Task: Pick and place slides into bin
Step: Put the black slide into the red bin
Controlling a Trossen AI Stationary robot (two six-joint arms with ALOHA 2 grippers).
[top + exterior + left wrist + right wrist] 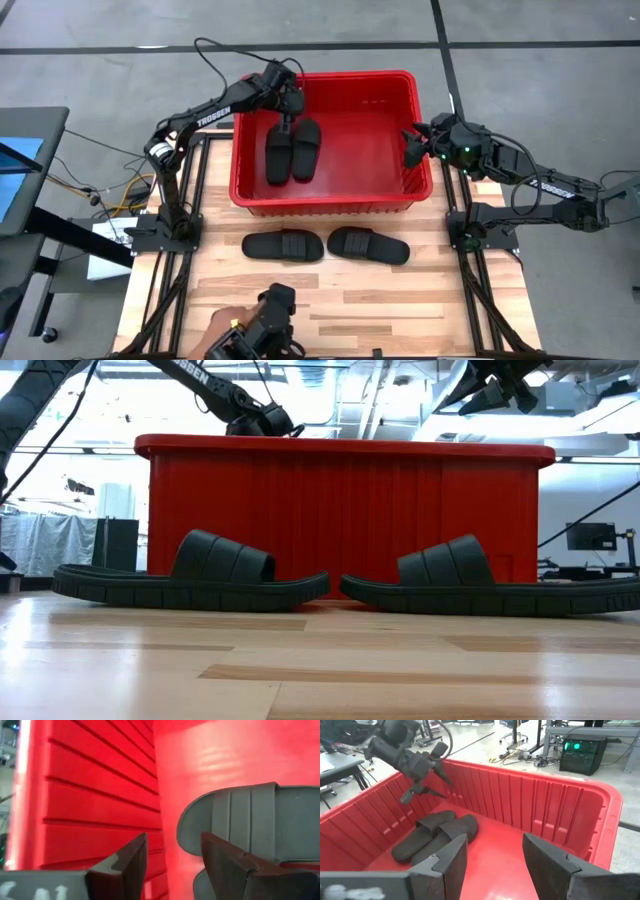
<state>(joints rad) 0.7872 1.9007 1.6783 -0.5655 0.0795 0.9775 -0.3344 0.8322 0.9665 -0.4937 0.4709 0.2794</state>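
The desk (330, 300) carries the red bin (330, 196) at its far edge. Two slides (292, 150) lie side by side on the bin's floor, toward its left wall. The other two slides lie on the desk just in front of the bin's near wall, end to end: one left (284, 245), one right (369, 245). My left gripper (288, 120) hangs inside the bin above the far ends of the pair there, its fingers (131, 865) released and grasping nothing. My right gripper (412, 146) hovers at the bin's right rim, fingers (451, 857) spread apart, empty too.
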